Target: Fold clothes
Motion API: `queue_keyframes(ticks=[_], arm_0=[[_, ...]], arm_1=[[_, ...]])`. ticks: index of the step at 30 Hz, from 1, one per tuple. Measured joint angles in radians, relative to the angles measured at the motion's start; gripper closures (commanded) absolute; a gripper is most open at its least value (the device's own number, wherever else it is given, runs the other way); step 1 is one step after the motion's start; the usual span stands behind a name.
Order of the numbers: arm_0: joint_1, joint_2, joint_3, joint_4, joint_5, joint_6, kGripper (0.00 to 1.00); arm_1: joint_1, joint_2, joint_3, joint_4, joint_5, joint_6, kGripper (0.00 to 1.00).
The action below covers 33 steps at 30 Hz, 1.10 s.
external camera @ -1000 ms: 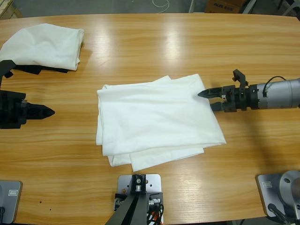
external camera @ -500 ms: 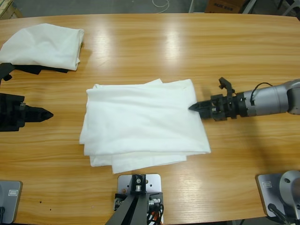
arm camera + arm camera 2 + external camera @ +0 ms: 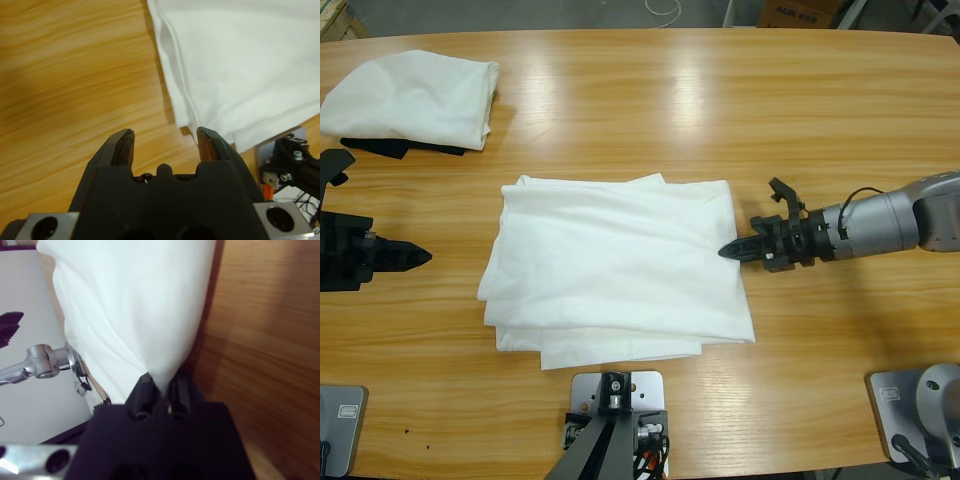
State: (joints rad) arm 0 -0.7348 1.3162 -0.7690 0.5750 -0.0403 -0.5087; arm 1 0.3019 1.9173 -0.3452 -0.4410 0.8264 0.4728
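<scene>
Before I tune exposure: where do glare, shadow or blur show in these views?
High view: pale glare streaks on the table. Left wrist view: soft wood grain, left gripper dark. Right wrist view: folded shirt bright, thin shadow along its edge, right gripper blurred.

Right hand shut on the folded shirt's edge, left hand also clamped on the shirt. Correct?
Not quite. The right hand is shut on the folded shirt, but the left hand is open, short of the cloth, touching nothing. The left wrist view shows this.
</scene>
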Motion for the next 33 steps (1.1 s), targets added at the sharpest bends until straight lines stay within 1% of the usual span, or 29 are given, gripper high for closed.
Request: queue_keyframes(ticks=[2,3,5,6,8,11,13,14,16,19,20,22,24,26,30,33], arm_0=[[0.0,0.0,0.006,0.0,0.0,-0.003,0.501],[0.0,0.0,0.007,0.0,0.0,-0.004,0.501],[0.0,0.0,0.008,-0.002,0.0,-0.005,0.5],[0.0,0.0,0.009,-0.003,0.0,-0.005,0.501],[0.0,0.0,0.012,-0.004,0.0,-0.005,0.497],[0.0,0.0,0.015,-0.007,0.0,-0.005,0.497],[0.0,0.0,0.016,-0.013,0.0,-0.005,0.497],[0.0,0.0,0.016,-0.016,0.0,-0.005,0.497],[0.0,0.0,0.017,-0.02,0.0,-0.005,0.497],[0.0,0.0,0.03,-0.027,0.0,-0.005,0.497],[0.0,0.0,0.036,-0.03,0.0,-0.005,0.497],[0.0,0.0,0.05,-0.037,0.0,-0.006,0.497],[0.0,0.0,0.061,-0.047,0.0,-0.01,0.497],[0.0,0.0,0.067,-0.062,0.0,-0.014,0.497],[0.0,0.0,0.075,-0.084,0.0,-0.023,0.497],[0.0,0.0,0.08,-0.093,0.0,-0.027,0.497]], arm_1=[[0.0,-0.015,-0.005,0.029,-0.015,-0.007,1.0],[0.0,-0.032,-0.01,0.068,-0.04,-0.011,1.0],[0.001,-0.111,-0.042,0.209,-0.129,-0.015,1.0],[0.001,-0.159,-0.08,0.318,-0.19,-0.016,1.0],[0.002,-0.245,-0.191,0.593,-0.345,-0.017,1.0],[0.001,-0.314,-0.396,0.994,-0.58,-0.017,1.0],[0.001,-0.33,-0.521,1.196,-0.733,-0.013,1.0],[0.001,-0.333,-0.566,1.27,-0.801,-0.01,1.0],[0.001,-0.334,-0.625,1.385,-0.927,0.001,1.0],[0.004,-0.336,-0.665,1.504,-1.089,0.01,1.0],[0.016,-0.336,-0.678,1.541,-1.14,0.016,1.0],[0.083,-0.336,-0.717,1.62,-1.232,0.034,1.0],[0.188,-0.336,-0.79,1.711,-1.298,0.056,1.0],[0.3,-0.331,-0.882,1.794,-1.331,0.075,1.0],[0.509,-0.244,-1.069,1.911,-1.356,0.107,1.0],[0.635,-0.146,-1.186,1.941,-1.349,0.126,1.0]])
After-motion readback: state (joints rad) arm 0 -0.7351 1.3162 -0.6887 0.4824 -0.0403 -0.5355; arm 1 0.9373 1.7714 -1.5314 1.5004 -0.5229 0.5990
